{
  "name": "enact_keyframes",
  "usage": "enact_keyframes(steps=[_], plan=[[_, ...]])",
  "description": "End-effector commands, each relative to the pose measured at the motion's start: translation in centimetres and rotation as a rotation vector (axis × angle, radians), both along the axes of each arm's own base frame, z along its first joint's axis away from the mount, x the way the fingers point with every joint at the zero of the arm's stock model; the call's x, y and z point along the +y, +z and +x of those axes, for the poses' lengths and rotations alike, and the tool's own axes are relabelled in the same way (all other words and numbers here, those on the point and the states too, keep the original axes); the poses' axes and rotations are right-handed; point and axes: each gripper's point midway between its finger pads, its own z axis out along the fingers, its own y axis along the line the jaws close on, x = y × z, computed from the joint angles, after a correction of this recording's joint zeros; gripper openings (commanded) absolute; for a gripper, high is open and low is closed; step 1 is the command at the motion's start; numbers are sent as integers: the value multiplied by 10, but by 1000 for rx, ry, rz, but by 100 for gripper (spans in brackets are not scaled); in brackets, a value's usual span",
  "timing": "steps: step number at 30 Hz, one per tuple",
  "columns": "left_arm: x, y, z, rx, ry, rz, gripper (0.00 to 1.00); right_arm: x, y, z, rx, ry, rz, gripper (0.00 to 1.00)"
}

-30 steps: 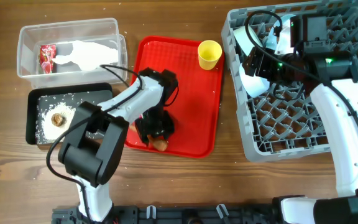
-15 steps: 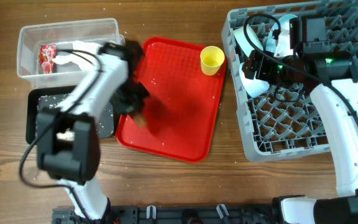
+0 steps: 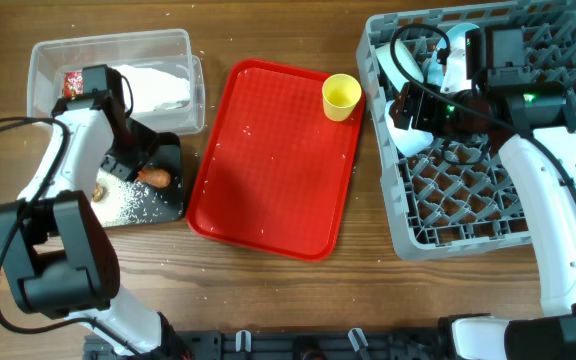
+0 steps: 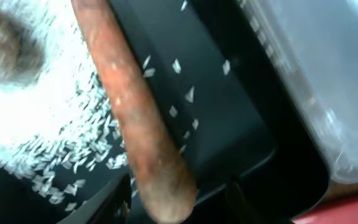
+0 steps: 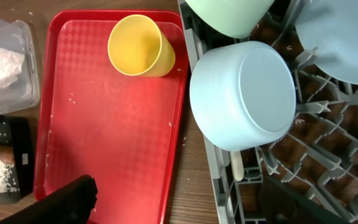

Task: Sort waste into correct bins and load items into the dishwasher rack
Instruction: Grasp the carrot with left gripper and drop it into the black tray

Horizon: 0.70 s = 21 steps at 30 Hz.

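Observation:
My left gripper (image 3: 131, 158) is over the black tray (image 3: 171, 207), open, with the orange carrot (image 3: 154, 177) lying between its fingers (image 4: 176, 208). The carrot (image 4: 135, 124) rests beside rice grains (image 4: 42, 124) and the brown lump (image 3: 99, 190). The clear tub (image 3: 108, 50) holds the napkin (image 3: 153, 88) and red wrapper (image 3: 73, 83). The yellow cup (image 3: 339, 95) stands on the red serving tray (image 3: 278, 170). My right gripper (image 3: 408, 105) is open and empty at the left edge of the grey rack (image 3: 468, 215), its fingers (image 5: 185, 205) wide apart. The rack holds the light blue bowl (image 5: 244, 93), green bowl (image 5: 229, 12), plate (image 5: 347, 37) and spoon (image 5: 237, 167).
The red serving tray lies between the bins and the rack, with a few rice grains on it. A strip of bare wood (image 5: 191, 180) separates it from the rack. The clear tub's wall (image 4: 316, 74) stands right beside the black tray.
My left arm has swung from the red tray's front to the black tray at the left, bringing the carrot along. The red tray shifted slightly. The right arm has not moved.

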Motion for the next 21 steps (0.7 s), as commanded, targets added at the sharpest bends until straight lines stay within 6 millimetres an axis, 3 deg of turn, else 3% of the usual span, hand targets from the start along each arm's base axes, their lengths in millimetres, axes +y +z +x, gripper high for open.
enact_keyframes(steps=[1,2,3,4,5,7,9,14,18,21], plan=[[-2,40,22,-75,-67,2,47,-2,4,0,-22,28,-34,90],[-18,65,39,-156,-222,-24,41,-2,4,0,-22,29,-35,96],[-32,85,52,-221,-356,-14,43,-2,4,0,-23,30,-35,100],[-72,124,78,-355,-660,61,55,-2,4,0,-22,30,-35,100],[-102,141,93,-436,-807,106,61,-2,4,0,-21,30,-35,100],[-156,148,113,-537,-951,168,70,-3,2,-3,-6,27,-34,100],[-219,126,129,-590,-1061,136,73,-3,2,-5,1,21,-32,100],[-327,73,145,-604,-1316,-49,75,-3,11,-11,-18,28,-35,100],[-359,56,138,-600,-1391,-69,74,-12,6,-16,6,10,-79,100],[-369,48,134,-595,-1409,-75,72,-12,6,-16,10,8,-83,100]])
